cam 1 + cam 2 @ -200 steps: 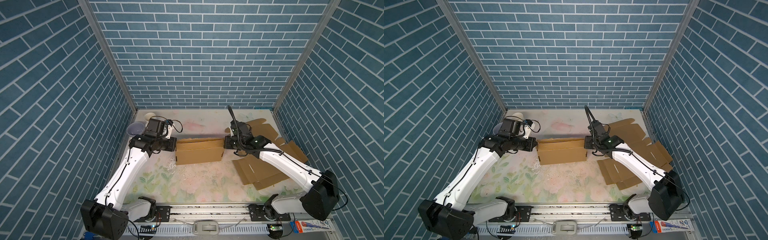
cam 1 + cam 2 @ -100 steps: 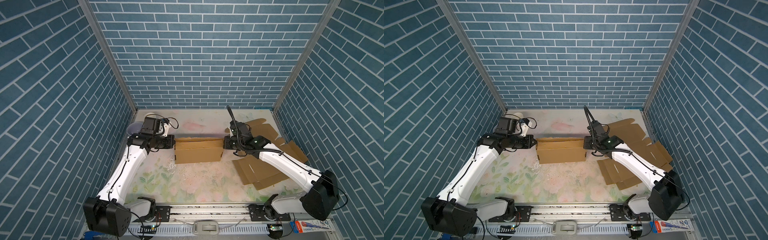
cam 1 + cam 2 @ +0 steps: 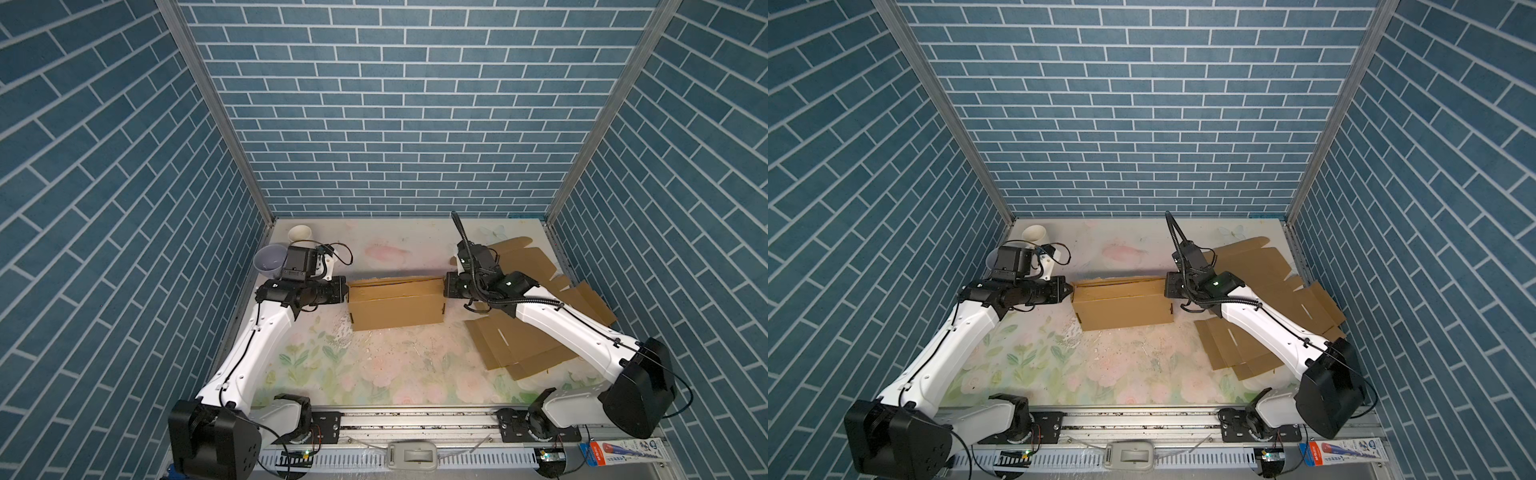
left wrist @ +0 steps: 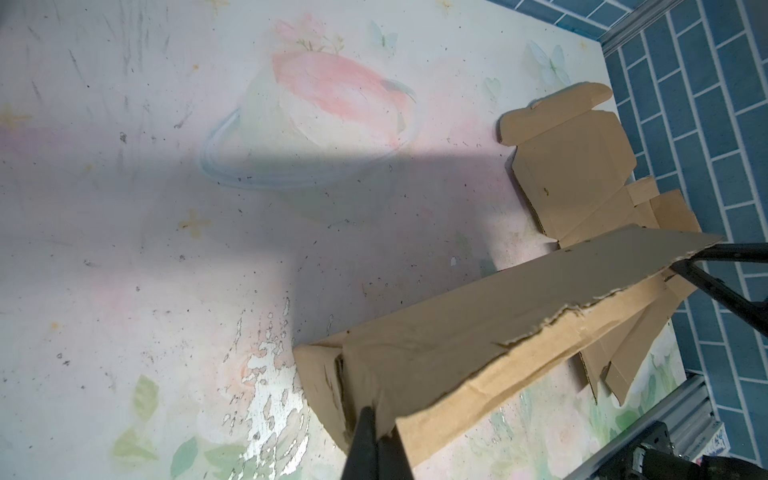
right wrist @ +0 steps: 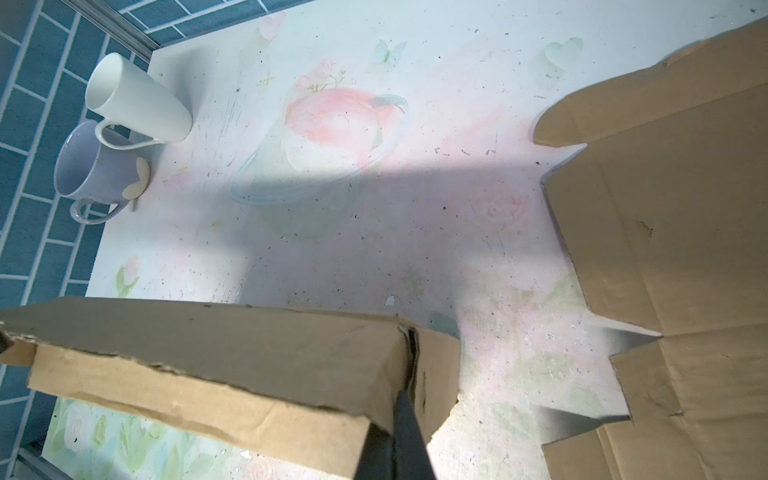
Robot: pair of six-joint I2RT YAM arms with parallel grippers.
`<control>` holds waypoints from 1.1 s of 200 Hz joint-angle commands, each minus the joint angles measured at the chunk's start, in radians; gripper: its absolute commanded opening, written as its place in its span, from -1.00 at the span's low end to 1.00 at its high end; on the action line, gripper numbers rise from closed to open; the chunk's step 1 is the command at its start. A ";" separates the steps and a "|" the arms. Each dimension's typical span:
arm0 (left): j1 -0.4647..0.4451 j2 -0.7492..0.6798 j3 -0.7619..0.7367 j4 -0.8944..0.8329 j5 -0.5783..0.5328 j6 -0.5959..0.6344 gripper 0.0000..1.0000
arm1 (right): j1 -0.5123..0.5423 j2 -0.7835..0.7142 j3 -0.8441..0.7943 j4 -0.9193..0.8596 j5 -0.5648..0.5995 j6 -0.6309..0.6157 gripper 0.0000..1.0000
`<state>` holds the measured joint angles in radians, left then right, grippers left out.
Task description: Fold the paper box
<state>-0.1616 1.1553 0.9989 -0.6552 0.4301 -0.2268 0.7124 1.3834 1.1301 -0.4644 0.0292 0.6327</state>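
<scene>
While the box [image 3: 397, 309] has barely stirred over the last second, my left arm has re-posed. Its wrist has swung out toward the left edge of the surface [image 3: 395, 374], and the left gripper [image 3: 344, 289] has kept its tip on the box's left end. The right gripper [image 3: 446, 286] has held at the right end. Both claws are fully closed with nothing pinched that I can see, and they are used as pushers. The box sits mid-surface, a little toward the far edge, squeezed between them. I read this as pressing the end flaps home, so the fold is nearly done.

Both top views show the pincer from either end, with spare blanks [image 3: 511, 345] flat by the right edge. Only the wrist views show detail: the top flap [image 4: 478, 307] has a ragged, torn edge and stands slightly proud, and each tip sits right in an end seam. The right wrist view alone shows both mugs [image 5: 137, 99] clearly in the far left corner
</scene>
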 commanded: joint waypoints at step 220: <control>0.001 -0.051 -0.148 0.043 -0.005 -0.022 -1.00 | -0.122 -0.065 0.172 -0.213 -0.200 -0.560 0.32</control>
<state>-0.1616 1.0981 0.8818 -0.5102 0.4286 -0.2565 0.5648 1.3643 1.1912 -0.6022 -0.1673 0.3782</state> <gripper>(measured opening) 0.049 0.602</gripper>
